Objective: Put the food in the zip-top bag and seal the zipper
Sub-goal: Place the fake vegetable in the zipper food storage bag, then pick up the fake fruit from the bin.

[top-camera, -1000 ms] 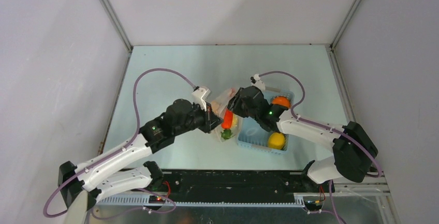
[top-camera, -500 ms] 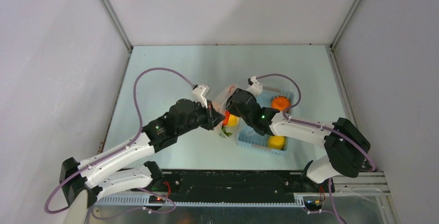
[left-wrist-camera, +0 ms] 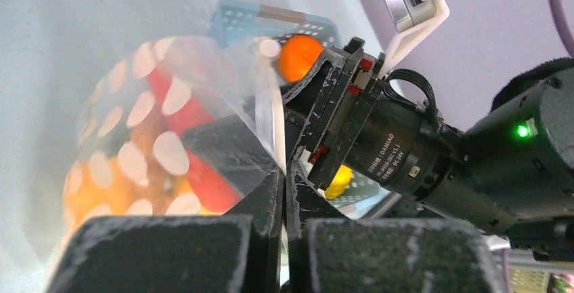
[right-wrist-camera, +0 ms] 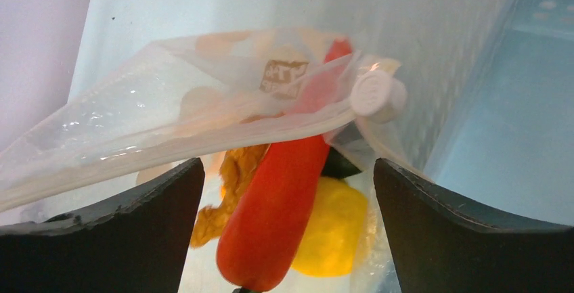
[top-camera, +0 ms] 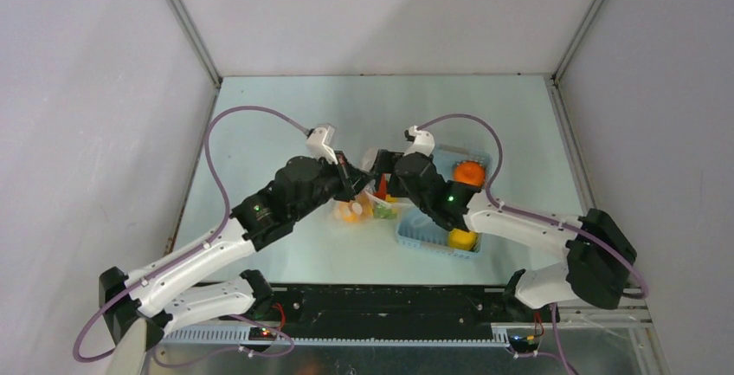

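Pinching the upper edge of the clear dotted plastic bag, the left tool is clenched on the film and holds the mouth up off the tabletop. The bag hangs mid-table, just left of the light blue perforated basket, with a long red toy pepper and a yellow piece already down inside.

The right tool sits spread wide, grasping nothing, its two fingers either side of the bag's top. The white zipper strip runs across just above them, the round white slider at its right end.

By the look of it, this is the turn from loading to sealing. Yet a round orange piece and a yellow lemon lie in the basket, so another pick may come first.

To seal, the right tool would need to close on the slider and draw it along the strip toward the left tool's pinch.

Room is tight on the right, where the basket wall stands just beside the bag. Left and far, the tabletop lies open.
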Motion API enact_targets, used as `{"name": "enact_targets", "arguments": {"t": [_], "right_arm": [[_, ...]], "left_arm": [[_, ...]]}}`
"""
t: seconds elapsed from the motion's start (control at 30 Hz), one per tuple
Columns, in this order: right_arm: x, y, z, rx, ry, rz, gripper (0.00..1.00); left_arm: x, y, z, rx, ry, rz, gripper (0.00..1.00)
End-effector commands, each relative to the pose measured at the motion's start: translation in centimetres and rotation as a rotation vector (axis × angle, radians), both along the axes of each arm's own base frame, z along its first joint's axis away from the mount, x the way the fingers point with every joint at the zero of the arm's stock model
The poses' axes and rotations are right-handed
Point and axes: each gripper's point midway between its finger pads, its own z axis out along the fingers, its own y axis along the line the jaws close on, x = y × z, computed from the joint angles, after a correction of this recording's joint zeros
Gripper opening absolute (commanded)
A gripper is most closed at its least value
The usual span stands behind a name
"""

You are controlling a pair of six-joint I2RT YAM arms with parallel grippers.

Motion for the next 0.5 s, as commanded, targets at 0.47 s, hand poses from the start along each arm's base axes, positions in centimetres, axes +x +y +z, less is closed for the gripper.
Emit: {"name": "enact_targets", "arguments": {"t": [0.47], "right_arm": [[-1.4,-6.2,9.5,0.069,-0.131,0.015,0.99]], "left_arm": [[1.9,1.4,0.0,0.028,-0.045,0.053,0.00]]}}
